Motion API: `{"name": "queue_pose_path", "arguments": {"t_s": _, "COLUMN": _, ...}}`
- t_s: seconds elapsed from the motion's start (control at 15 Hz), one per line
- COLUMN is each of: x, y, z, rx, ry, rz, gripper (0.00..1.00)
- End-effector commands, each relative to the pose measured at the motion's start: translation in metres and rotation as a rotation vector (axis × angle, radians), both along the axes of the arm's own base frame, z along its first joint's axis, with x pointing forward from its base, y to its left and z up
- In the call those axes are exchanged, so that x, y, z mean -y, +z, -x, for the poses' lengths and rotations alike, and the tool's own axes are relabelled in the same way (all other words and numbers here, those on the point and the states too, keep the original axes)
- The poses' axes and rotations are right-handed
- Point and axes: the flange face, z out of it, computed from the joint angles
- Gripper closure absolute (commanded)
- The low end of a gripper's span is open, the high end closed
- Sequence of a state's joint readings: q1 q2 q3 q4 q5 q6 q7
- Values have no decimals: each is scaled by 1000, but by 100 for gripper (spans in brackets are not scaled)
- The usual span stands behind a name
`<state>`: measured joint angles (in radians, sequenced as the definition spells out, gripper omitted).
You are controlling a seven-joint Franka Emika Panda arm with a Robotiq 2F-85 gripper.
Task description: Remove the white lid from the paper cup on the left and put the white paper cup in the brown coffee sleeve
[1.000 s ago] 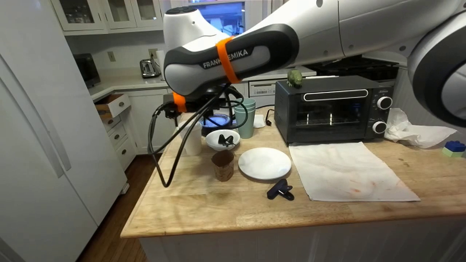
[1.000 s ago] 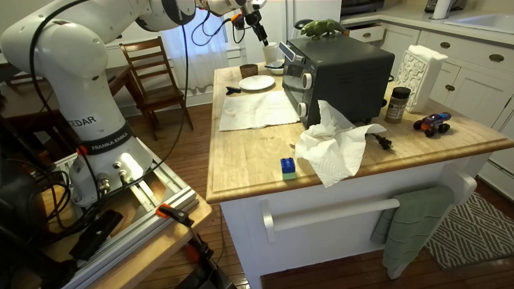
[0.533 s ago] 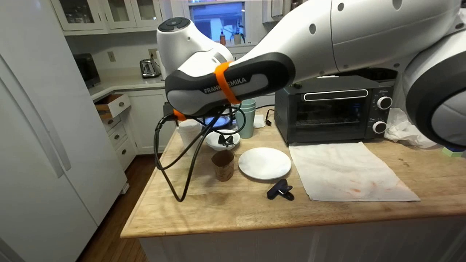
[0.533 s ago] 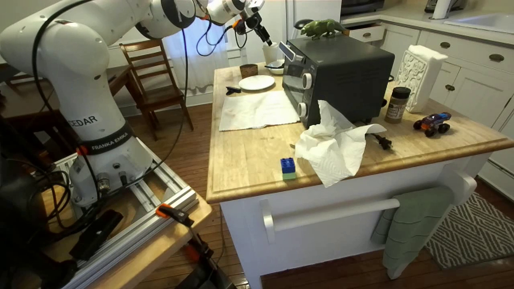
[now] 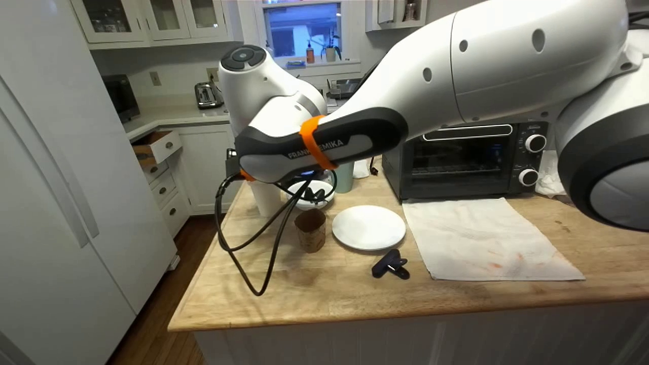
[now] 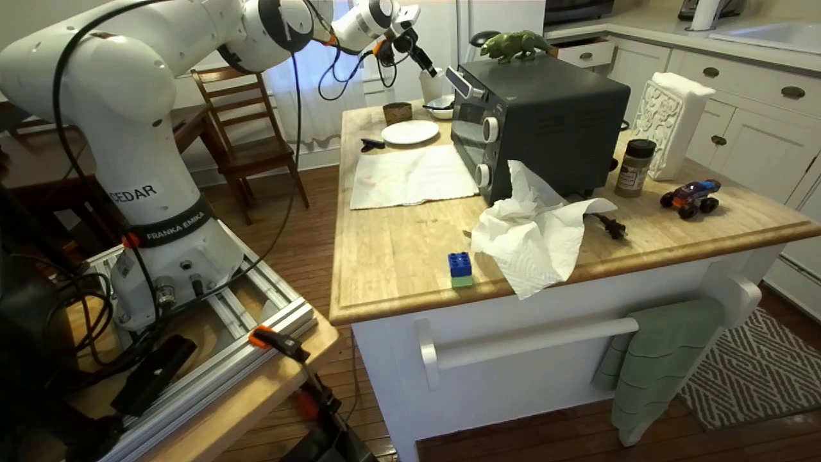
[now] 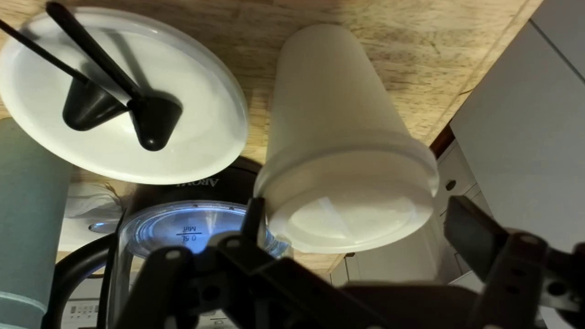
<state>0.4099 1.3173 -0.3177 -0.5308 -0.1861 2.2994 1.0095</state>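
Observation:
The white paper cup (image 7: pixel 327 87) stands on the counter with the white lid (image 7: pixel 347 219) on its top. My gripper (image 7: pixel 358 210) is open, its fingers on either side of the lid. One finger (image 7: pixel 252 221) is close against the lid's edge; whether it touches I cannot tell. A gap shows between the lid and the opposite finger (image 7: pixel 470 230). In an exterior view the gripper (image 6: pixel 430 69) is over the cup (image 6: pixel 431 93); elsewhere the arm hides the lid, while the lower cup (image 5: pixel 266 203) shows. The brown coffee sleeve (image 5: pixel 311 237) stands upright nearby, hollow end up.
Beside the cup is a white bowl (image 7: pixel 205 132) holding a black clip (image 7: pixel 155 121). A lit kettle (image 7: pixel 192 228) and green tumblers (image 7: pixel 27 219) stand close behind. A white plate (image 5: pixel 368 228), another black clip (image 5: pixel 390 264) and a toaster oven (image 5: pixel 461 167) occupy the counter further along.
The arm has come down steadily, and the gripper has lowered and shifted slightly toward the oven over the cup. The cup, sleeve and other objects stay where they were.

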Motion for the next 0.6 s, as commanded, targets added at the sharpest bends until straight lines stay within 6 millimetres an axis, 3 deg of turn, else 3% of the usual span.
{"name": "queue_pose_path", "arguments": {"t_s": 0.0, "x": -4, "y": -5, "z": -1, "rx": 59, "ry": -18, "rz": 22, "gripper": 0}}
{"name": "queue_pose_path", "arguments": {"t_s": 0.33, "x": -1, "y": -12, "z": 0, "rx": 56, "ry": -25, "rz": 60, "gripper": 0}}
{"name": "queue_pose_path", "arguments": {"t_s": 0.53, "x": -1, "y": -11, "z": 0, "rx": 47, "ry": -22, "rz": 67, "gripper": 33}}
